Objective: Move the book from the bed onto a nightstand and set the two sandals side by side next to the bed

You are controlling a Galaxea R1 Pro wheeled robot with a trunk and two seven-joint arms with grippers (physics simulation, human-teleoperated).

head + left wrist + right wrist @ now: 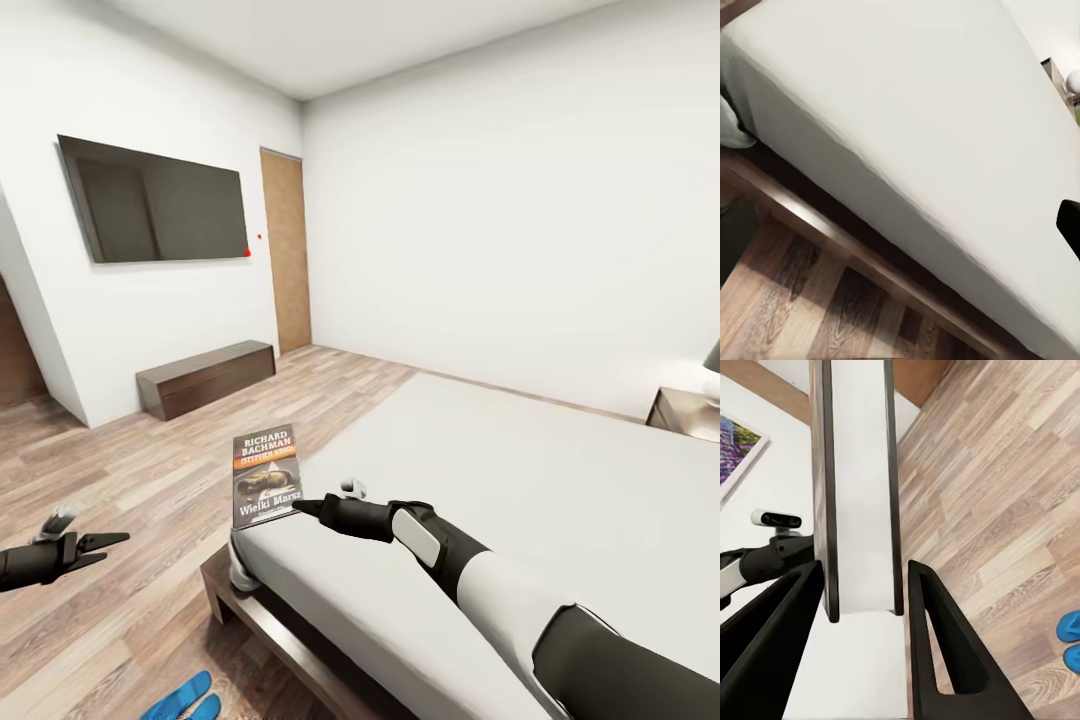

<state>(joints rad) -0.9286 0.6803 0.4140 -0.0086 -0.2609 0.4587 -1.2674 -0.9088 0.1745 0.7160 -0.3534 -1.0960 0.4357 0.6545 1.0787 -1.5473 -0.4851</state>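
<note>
Nearest the head camera, the right arm is seen reaching from the lower right across the bed (560, 480), a light-grey mattress on a dark wood frame.

Catalogued left to right:

1. Left gripper (100, 543): held low over the wood floor (150, 470), well apart from the bed's foot corner. Its 2 fingers are seen parted, with nothing between them. The bed's side and frame are faced by its wrist camera.

2. Sandals (185, 697): 2 blue flip-flops, lying close together on the floor near the bed's foot corner, partly cut by the frame edge. They are also seen at the edge of the right wrist view (1070, 636).

3. Book (267, 477): dark paperback, held up in the air by the right gripper at the foot corner of the mattress, cover toward the camera, long axis roughly upright.

4. Right gripper (310, 507): at the book's lower edge. In the right wrist view the book (859, 487) is seen edge-on between the 2 dark fingers (934, 630); a narrow gap shows on the right finger's side, yet the book is held up.

5. Nightstand (685, 412): at the far right beside the head of the bed, with a lamp base on it.

Judgement: the book is served by the right arm, and the carry lies rightward along the bed toward the nightstand.
</note>
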